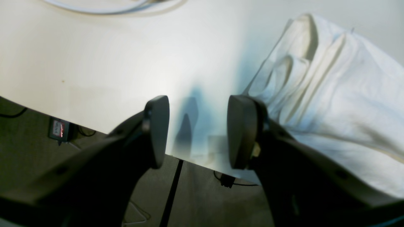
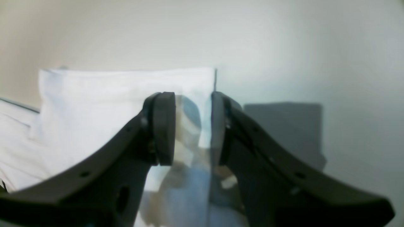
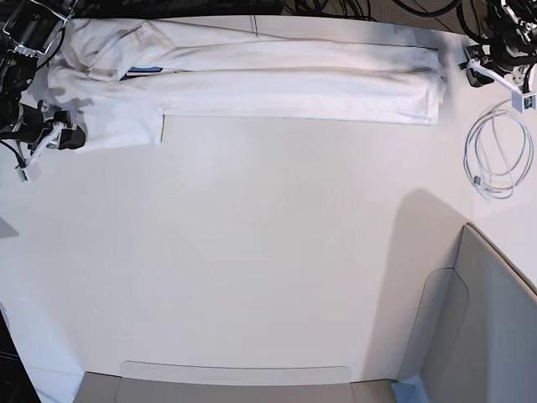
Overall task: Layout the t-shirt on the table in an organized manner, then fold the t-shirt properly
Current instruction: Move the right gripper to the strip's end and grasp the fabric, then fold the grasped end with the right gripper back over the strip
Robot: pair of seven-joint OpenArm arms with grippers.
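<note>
The white t-shirt (image 3: 277,80) lies as a long narrow band along the far edge of the table (image 3: 252,252), with a sleeve spread at its left end. My right gripper (image 3: 60,134) hovers at that left end. In the right wrist view it (image 2: 191,129) is open, and the shirt's (image 2: 110,104) edge shows below the gap between the jaws. My left gripper (image 3: 482,71) sits just off the shirt's right end. The left wrist view shows it (image 1: 197,132) open and empty over the table's edge (image 1: 94,78), with the rumpled shirt (image 1: 331,94) to its right.
A coiled white cable (image 3: 495,155) lies at the right of the table, and part of it (image 1: 94,9) shows in the left wrist view. A grey angular bin (image 3: 478,319) fills the near right corner. A flat grey panel (image 3: 235,382) runs along the near edge.
</note>
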